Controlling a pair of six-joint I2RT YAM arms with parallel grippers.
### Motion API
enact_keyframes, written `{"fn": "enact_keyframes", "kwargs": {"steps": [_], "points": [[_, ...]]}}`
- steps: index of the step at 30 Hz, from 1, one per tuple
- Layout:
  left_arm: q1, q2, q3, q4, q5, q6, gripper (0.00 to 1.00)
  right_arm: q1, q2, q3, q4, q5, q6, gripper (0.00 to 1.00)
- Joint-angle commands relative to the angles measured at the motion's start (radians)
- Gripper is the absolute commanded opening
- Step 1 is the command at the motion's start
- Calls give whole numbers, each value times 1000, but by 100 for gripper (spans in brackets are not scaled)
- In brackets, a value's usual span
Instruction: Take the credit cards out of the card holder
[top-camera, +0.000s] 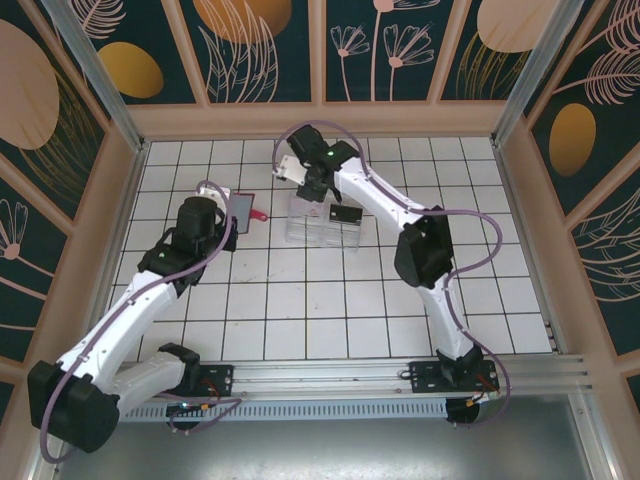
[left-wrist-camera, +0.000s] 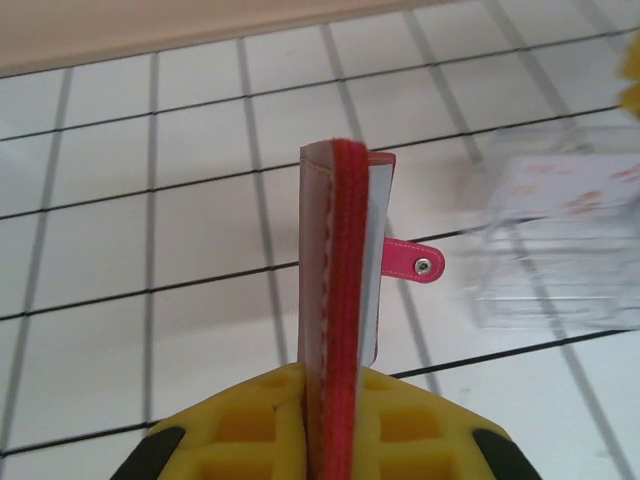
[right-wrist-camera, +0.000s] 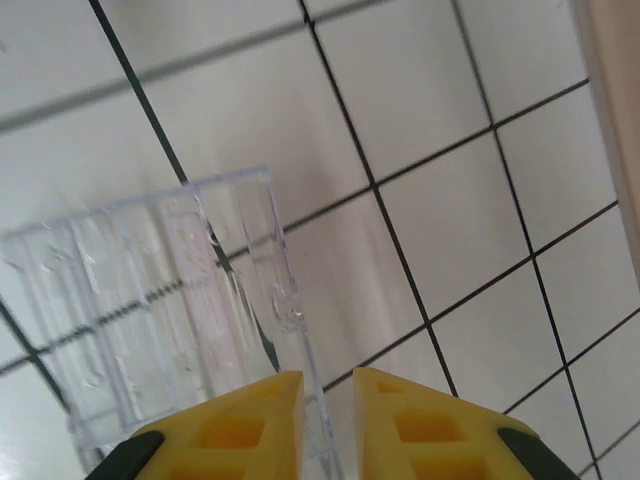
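Since the card holder (left-wrist-camera: 340, 260) is pinched edge-on and upright in the left end effector (left-wrist-camera: 330, 400), with the fingers pressed together on its lower end, it reads as light and soft-covered, probably floppy at the free top. The snap tab (left-wrist-camera: 415, 262) sticks out loose on its right side.

The cards should be thin, stiff and slick. Best hold is probably a protruding short edge, pulled straight along the pocket. Nothing visibly pokes out of the pale lining, so I can't tell what's left inside.

The dark credit card (top-camera: 345, 213) lies on or in the clear tray (top-camera: 320, 235), just beside the right end effector (top-camera: 318, 190). A pale patch (left-wrist-camera: 555, 188) with reddish print in the tray, right of the left end effector, may be the other card. It's too blurred to confirm.

The right end effector's fingers (right-wrist-camera: 240, 430) stand slightly apart over the tray wall, with nothing visibly pinched.

The tray sits under and just in front of the right end effector on the tiled surface (top-camera: 300, 310). It looks thin-walled and light, so it could skid or snag a finger on the reach across to the holder.
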Motion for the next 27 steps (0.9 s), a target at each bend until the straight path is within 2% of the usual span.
{"fn": "enact_keyframes", "kwargs": {"steps": [1, 5, 9, 14, 17, 20, 23, 27], "points": [[4, -54, 4, 137, 240, -60, 0, 8, -195, -71, 89, -127, 138, 21], [4, -72, 1, 280, 436, -181, 0, 17, -376, -237, 200, -194, 283, 21], [3, -74, -10, 411, 532, -295, 0, 29, -564, -389, 307, -235, 445, 22], [4, -70, -22, 544, 605, -401, 0, 42, -802, -643, 550, -494, 681, 29], [4, -63, -23, 614, 650, -460, 0, 68, -892, -790, 730, -586, 806, 34], [3, -52, -28, 692, 708, -520, 0, 106, -924, -860, 811, -605, 867, 39], [4, -44, -35, 762, 773, -569, 0, 132, -914, -838, 738, -531, 838, 41], [4, -40, -31, 807, 817, -604, 0, 136, -907, -827, 702, -505, 823, 42]]}}
